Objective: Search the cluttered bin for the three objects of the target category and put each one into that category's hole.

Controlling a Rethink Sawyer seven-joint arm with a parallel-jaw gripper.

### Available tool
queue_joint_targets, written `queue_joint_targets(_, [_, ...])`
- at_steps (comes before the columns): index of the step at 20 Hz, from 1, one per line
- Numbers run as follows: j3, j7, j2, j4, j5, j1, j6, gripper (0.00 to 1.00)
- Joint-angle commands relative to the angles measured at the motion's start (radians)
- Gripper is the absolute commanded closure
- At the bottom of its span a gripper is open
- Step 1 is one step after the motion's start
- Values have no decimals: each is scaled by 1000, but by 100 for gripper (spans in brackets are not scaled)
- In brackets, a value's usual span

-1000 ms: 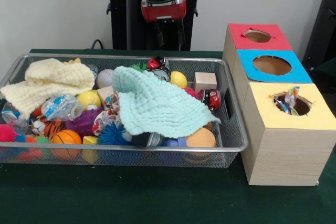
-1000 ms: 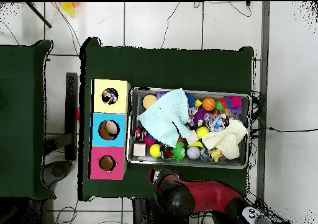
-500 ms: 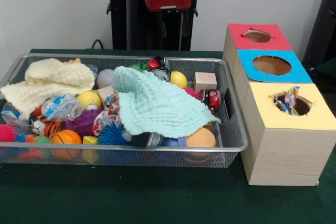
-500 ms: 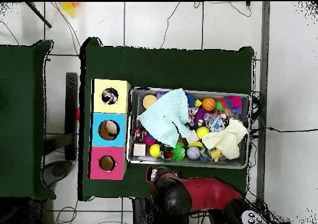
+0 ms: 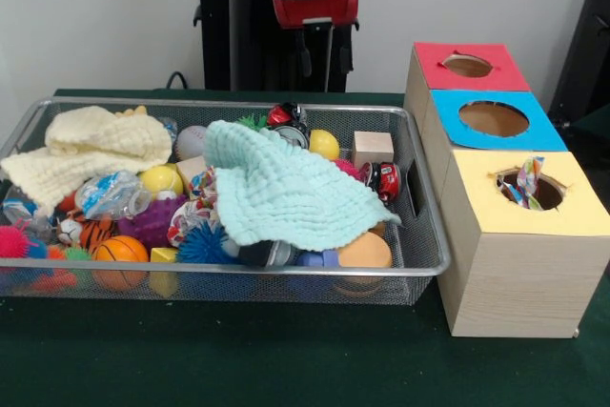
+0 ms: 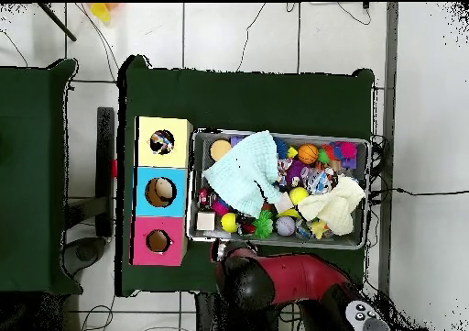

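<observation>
Front view: the gripper [image 5: 322, 52] hangs at the top centre of the frame, above and behind the wire mesh bin [image 5: 419, 235]. Two dark fingers [image 5: 306, 52] point down below the red wrist housing, set apart with a gap between them and nothing held. The bin fills the left and centre of the frame on the green desk [image 5: 286, 359]. A mint green cloth [image 5: 281, 188] lies over the middle of the clutter, and a cream cloth [image 5: 91, 145] is bunched at the upper left of the bin. Around them show an orange mini basketball [image 5: 120, 253], a yellow ball [image 5: 323, 144], a plain wooden cube [image 5: 372, 148], a blue spiky ball [image 5: 204, 245] and a purple toy [image 5: 152, 221]. At the right stands a wooden sorting box [image 5: 505, 283] with a red hole [image 5: 467, 66], a blue hole [image 5: 493, 118] and a yellow hole [image 5: 532, 189]; a multicoloured item sticks out of the yellow one.

Overhead view: the red and black arm [image 6: 284, 286] sits at the lower centre of the frame, just below the bin's lower edge. The mint cloth covers the bin's left half, and the box lies at its left.
</observation>
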Motion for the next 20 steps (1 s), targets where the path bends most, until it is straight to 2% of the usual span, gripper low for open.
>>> queue_joint_targets(1, [-24, -19, 116, -207, -67, -27, 50, 0])
queue_joint_targets(6, [-24, -68, 140, -273, -80, -65, 125, 0])
queue_joint_targets(13, [48, -190, 150, -373, -77, -146, 272, 0])
queue_joint_targets(20, [76, -201, 198, -522, -75, -149, 381, 0])
